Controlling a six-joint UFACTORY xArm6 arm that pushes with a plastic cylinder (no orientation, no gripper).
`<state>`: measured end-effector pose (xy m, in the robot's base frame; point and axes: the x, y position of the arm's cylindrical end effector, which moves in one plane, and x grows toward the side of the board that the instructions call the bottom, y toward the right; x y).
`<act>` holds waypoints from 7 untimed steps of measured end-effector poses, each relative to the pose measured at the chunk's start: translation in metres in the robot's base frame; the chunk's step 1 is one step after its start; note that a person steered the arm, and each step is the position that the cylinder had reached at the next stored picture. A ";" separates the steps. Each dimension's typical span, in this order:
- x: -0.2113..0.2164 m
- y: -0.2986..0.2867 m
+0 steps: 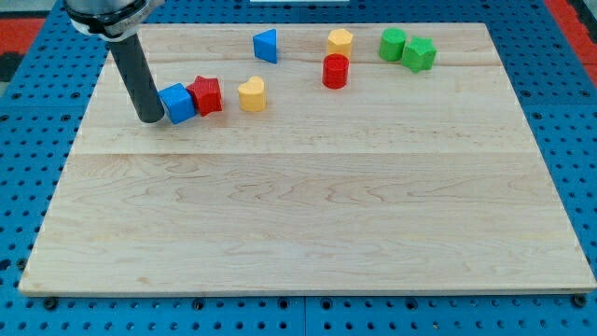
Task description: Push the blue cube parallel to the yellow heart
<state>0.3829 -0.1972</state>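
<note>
We saw a pale wooden board [308,233] resting on a blue perforated table [37,112]. On the board, toward the view's top, lay a blue cube [177,103] touching a red star-shaped block [206,94], then a yellow heart [251,94], a blue triangular block [267,45], a yellow hexagonal block [340,41], a red cylinder [335,71], a green cylinder [393,44] and a green star-shaped block [420,53]. My tip [150,119] rested on the board against the blue cube's left side.

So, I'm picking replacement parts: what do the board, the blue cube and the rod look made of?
The board looks like pale unfinished or lightly sealed wood: grain lines and plank seams show. The blue cube seems painted wood or plastic, uniformly coloured with a slight sheen; I can't tell which. The rod, ending at my tip against the cube's left, looks matte dark plastic or rubber.
</note>
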 end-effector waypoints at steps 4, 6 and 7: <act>0.010 0.040; 0.017 0.044; 0.016 0.049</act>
<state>0.3989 -0.1486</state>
